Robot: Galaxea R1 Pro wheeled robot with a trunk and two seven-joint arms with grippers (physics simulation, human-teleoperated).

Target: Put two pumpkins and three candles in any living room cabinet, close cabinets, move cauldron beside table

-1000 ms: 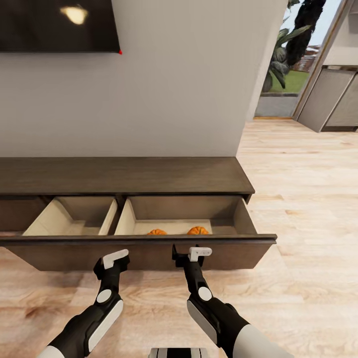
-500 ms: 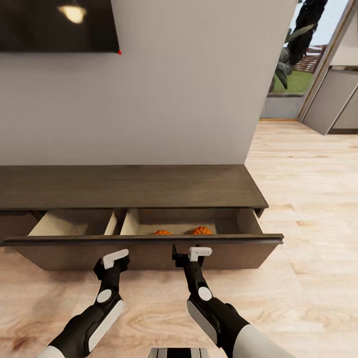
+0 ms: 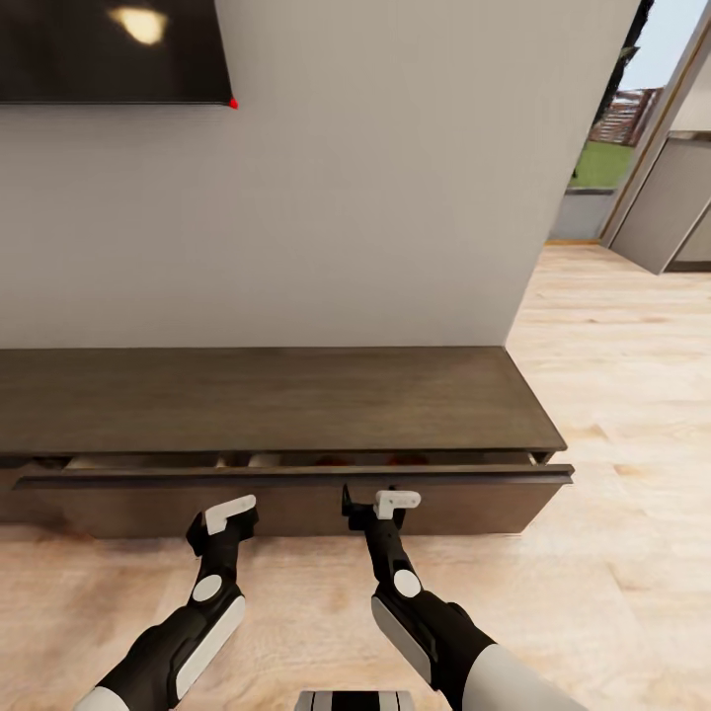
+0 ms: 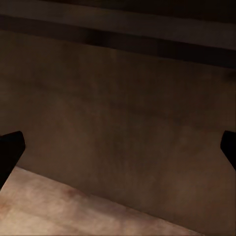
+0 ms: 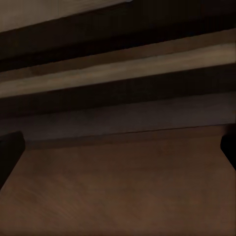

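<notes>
Two robot arms, black and white, reach forward from the bottom of the head view toward a low piece of furniture. The left gripper (image 3: 226,517) has its fingers apart; in the left wrist view the dark fingertips (image 4: 10,152) sit at opposite edges with nothing between them. The right gripper (image 3: 378,501) is likewise spread wide and holds nothing. Both are level with the drawer front (image 3: 296,499) and very near it; I cannot tell whether either one touches it.

The drawer belongs to the cabinet (image 3: 267,395), a long dark-brown wood unit with a flat top, standing against a plain grey wall (image 3: 375,197). The drawer is open by a narrow slit only. Through that slit, faint orange hints of the pumpkins (image 3: 407,459) show inside, toward the right end.

A dark screen (image 3: 109,49) hangs on the wall above. Pale wood floor (image 3: 612,375) runs off to the right toward a doorway (image 3: 617,148) with greenery outside.
</notes>
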